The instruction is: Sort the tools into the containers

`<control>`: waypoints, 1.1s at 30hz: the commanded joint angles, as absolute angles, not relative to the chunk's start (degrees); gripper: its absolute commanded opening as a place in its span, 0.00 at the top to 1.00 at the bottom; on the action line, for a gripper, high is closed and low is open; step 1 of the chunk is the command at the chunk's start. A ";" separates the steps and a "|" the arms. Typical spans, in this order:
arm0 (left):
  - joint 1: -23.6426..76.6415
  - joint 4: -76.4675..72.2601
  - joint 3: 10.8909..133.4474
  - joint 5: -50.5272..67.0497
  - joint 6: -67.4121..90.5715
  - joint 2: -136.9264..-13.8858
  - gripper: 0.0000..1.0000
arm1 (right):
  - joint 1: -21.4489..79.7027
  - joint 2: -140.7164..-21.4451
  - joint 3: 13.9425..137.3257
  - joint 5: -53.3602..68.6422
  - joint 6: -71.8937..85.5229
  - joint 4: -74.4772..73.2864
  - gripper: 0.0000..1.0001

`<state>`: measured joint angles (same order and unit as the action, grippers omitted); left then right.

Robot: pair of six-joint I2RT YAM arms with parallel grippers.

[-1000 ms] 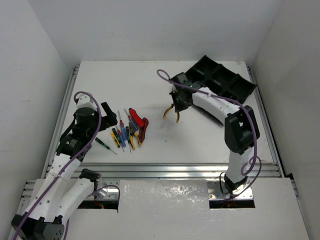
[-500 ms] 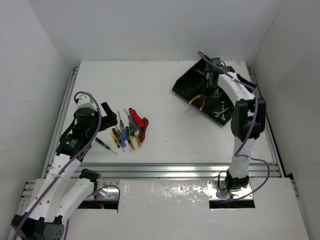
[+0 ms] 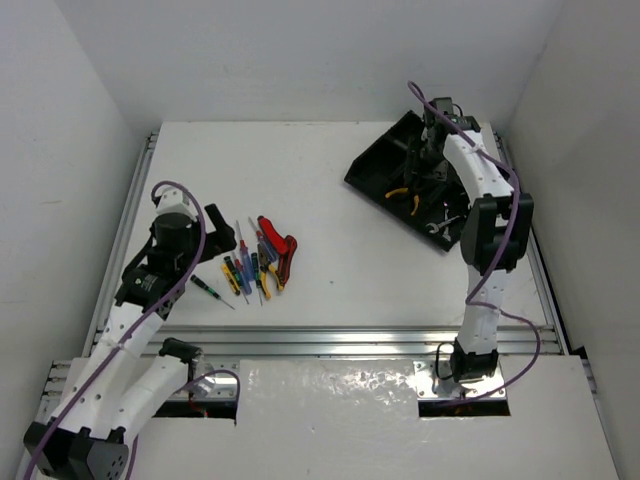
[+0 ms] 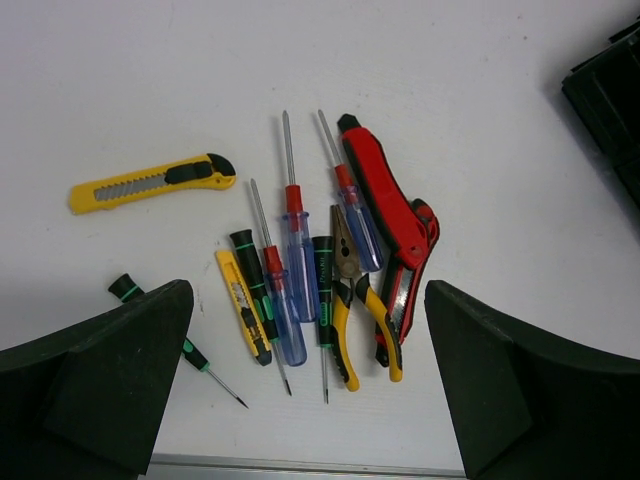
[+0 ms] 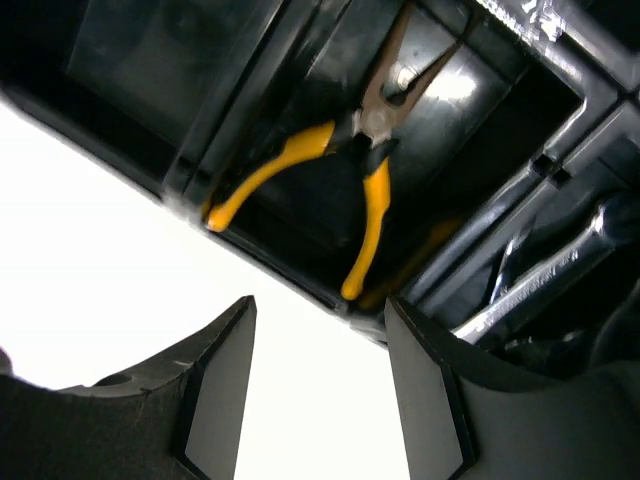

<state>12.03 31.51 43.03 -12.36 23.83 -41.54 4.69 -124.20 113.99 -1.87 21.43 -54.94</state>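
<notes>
The black tray (image 3: 372,170) with its containers stands tilted at the back right. My right gripper (image 3: 424,168) hovers over it, open, with nothing between its fingers (image 5: 430,390). Yellow-handled pliers (image 5: 365,130) lie loose in one compartment (image 3: 402,193), and a silver wrench (image 5: 540,270) lies in the one beside it. My left gripper (image 4: 310,400) is wide open above the pile of tools (image 3: 258,258): a second pair of yellow-handled pliers (image 4: 358,305), red-and-black utility knives, blue-handled screwdrivers (image 4: 297,275) and green-and-black screwdrivers (image 4: 323,285).
A yellow utility knife (image 4: 150,182) and a small yellow cutter (image 4: 243,320) lie with the pile. A small green-and-black screwdriver (image 4: 165,338) lies apart near the left finger. An aluminium rail (image 3: 330,340) runs along the table's near edge.
My right gripper carried the yellow-handled pliers from mid-table to the tray and opened; the pliers now lie in a compartment. The left arm has barely moved.
</notes>
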 commanded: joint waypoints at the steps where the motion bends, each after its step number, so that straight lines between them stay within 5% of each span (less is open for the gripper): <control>1: 12.57 29.53 44.03 -12.30 23.47 -43.41 0.00 | 7.37 -114.74 109.73 -2.02 21.71 -53.80 0.45; 9: 11.43 31.90 46.49 -13.80 23.47 -52.56 0.00 | 33.43 -100.81 86.67 -6.05 23.11 -38.77 0.43; 16: 8.18 36.83 47.11 -31.72 31.81 -37.92 0.00 | 53.50 -114.92 96.13 -10.10 25.75 -39.19 0.44; 25: 7.82 36.74 46.32 -35.07 33.58 -23.84 0.00 | 58.80 -130.33 111.62 -10.72 24.87 -42.63 0.52; 33: 7.82 35.25 45.79 -32.08 32.08 -23.73 0.00 | 58.89 -137.37 116.03 -12.47 24.26 -44.21 0.60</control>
